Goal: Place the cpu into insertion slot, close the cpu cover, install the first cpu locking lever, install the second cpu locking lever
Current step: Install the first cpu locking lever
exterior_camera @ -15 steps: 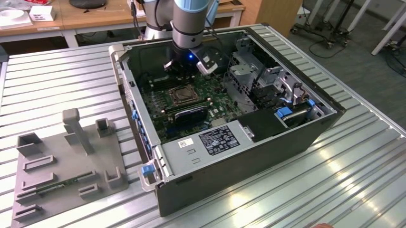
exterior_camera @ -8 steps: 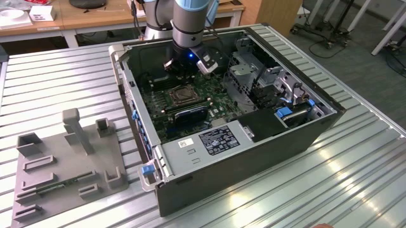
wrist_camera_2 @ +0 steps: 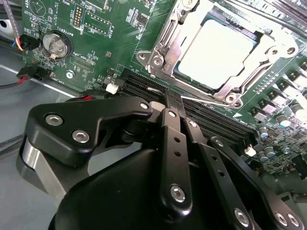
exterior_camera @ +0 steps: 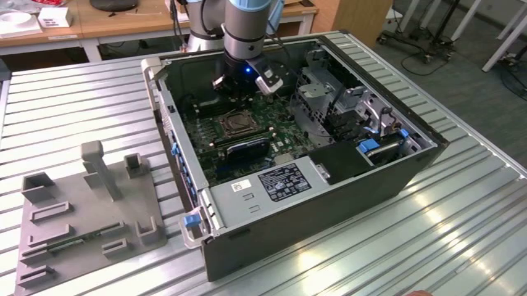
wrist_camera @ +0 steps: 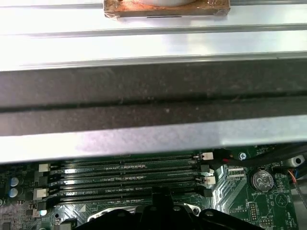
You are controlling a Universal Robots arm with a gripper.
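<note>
Above memory slots [wrist_camera_2: 136, 86], tool [wrist_camera_2: 172, 100] seemingly pinched closed, empty; cpu [wrist_camera_2: 216, 48] seated

Open black metal computer case [exterior_camera: 329, 203] lies on the slatted aluminium table [exterior_camera: 82, 105], with the grey plastic fixture plate [exterior_camera: 74, 246] beside it on the exterior view's left. Inside, the pale square cpu [wrist_camera_2: 218, 50] sits framed by the thin metal cpu cover [wrist_camera_2: 168, 36], long black memory slots [wrist_camera_2: 211, 117] just beside.

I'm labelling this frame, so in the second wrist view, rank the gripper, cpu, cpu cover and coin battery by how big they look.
1. gripper, though its nearness to the camera inflates it
2. cpu cover, the frame around the chip
3. cpu
4. coin battery
</note>
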